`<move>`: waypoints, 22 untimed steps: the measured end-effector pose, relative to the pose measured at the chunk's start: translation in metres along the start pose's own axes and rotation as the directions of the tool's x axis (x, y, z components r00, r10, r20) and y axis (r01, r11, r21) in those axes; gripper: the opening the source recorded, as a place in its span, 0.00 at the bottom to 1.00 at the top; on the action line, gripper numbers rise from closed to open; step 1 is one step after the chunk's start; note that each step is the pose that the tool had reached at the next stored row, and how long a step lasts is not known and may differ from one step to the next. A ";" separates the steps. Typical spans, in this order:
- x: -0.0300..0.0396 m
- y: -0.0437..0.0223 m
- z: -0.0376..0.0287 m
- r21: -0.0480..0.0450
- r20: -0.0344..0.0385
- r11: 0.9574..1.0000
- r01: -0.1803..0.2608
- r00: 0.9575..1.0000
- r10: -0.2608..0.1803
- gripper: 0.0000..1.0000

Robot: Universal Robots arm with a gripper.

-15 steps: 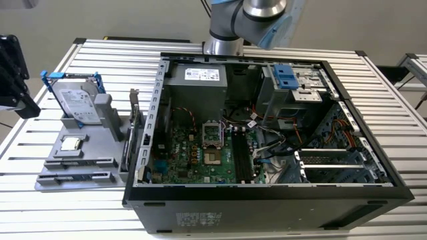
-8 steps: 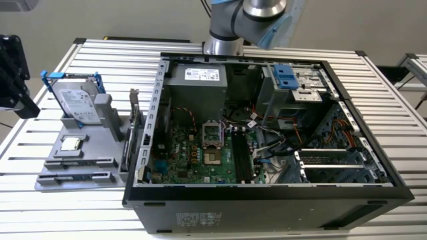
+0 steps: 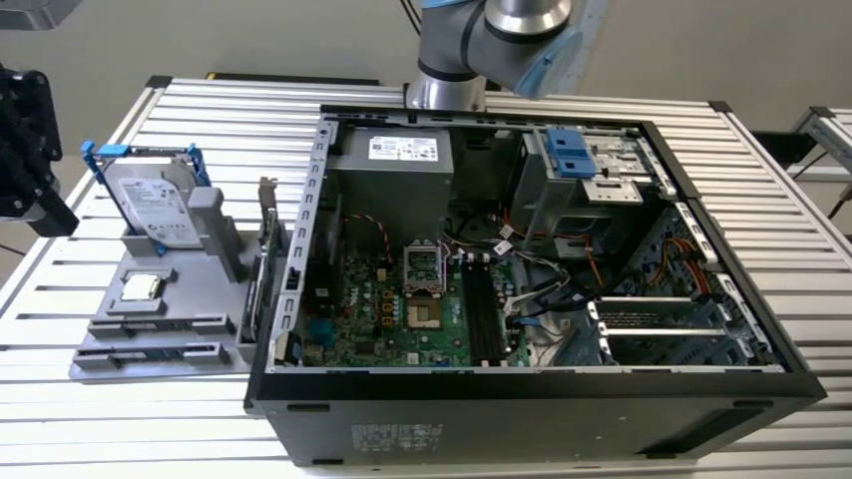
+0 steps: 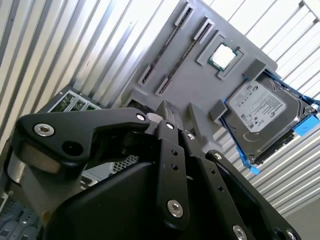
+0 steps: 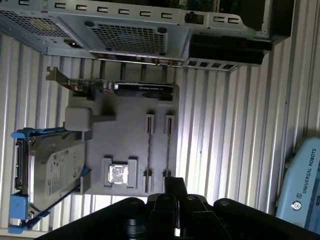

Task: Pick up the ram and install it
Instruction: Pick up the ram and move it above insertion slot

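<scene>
- Take the ram (image 5: 168,150) to be the thin dark strip standing on edge in a long slot of the grey holder (image 5: 127,145), beside the processor chip (image 5: 118,175) and well apart from the open computer case (image 3: 533,394). Allow for a similar strip in the neighbouring slot, hard to tell apart from above.
- Read the gripper (image 5: 175,186) as narrow: fingers (image 4: 171,165) drawn close together, nothing seen between them, hovering over the slot's end away from the case, clear of the stick.
- Spread the jaws wide enough to pass both flat faces of the board before any descent.
- Centre over the stick's middle rather than its end, with the pads square to its thin width.
- Come down straight, keeping off the hard drive (image 5: 55,170) and the card (image 5: 125,90) with the metal bracket.
- Pinch lightly, since a thin board probably bends or tilts under a skewed squeeze.
</scene>
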State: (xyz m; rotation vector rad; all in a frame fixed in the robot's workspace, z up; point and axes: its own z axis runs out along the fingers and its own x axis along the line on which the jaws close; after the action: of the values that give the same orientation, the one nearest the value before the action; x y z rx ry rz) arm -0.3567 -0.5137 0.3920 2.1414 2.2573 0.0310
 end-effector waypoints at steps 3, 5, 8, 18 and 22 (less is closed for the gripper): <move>0.0000 0.0000 0.0000 0.001 0.001 0.999 -0.034 0.999 0.034 0.00; 0.0000 0.0000 0.0000 0.002 0.002 0.998 -0.056 0.998 0.056 0.00; 0.0000 0.0000 0.0000 0.002 0.003 0.996 -0.088 0.996 0.088 0.00; 0.0000 0.0000 0.0000 0.002 0.005 0.990 -0.144 0.990 0.144 0.00; 0.0000 0.0000 0.0000 0.002 0.005 0.990 -0.138 0.990 0.138 0.00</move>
State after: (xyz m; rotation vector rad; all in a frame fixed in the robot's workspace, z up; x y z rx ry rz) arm -0.3566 -0.5137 0.3920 2.2927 2.1033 0.0261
